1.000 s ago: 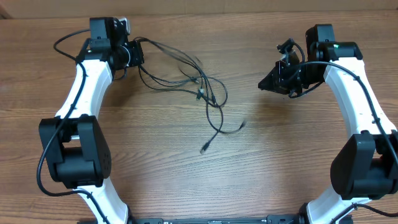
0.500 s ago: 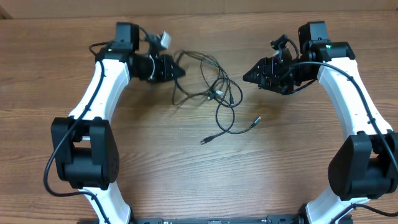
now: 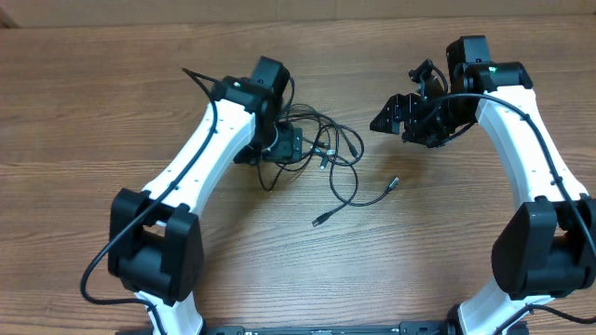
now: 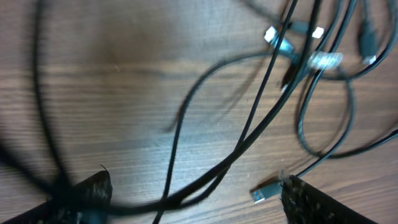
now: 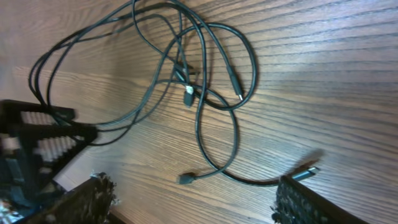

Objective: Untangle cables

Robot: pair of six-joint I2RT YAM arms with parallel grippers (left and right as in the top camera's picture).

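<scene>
The jaws of your left gripper (image 4: 196, 202) stand wide with several strands of the cables (image 3: 321, 152) crossing between them, those of your right gripper (image 5: 193, 199) equally wide with the tangle out ahead, so closing left now could pinch several cords together and drag the knot tighter.

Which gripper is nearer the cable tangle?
Left. The left gripper sits at the left edge of the cable tangle, strands passing between its open fingers; the right gripper hangs off to the tangle's right, apart.
</scene>
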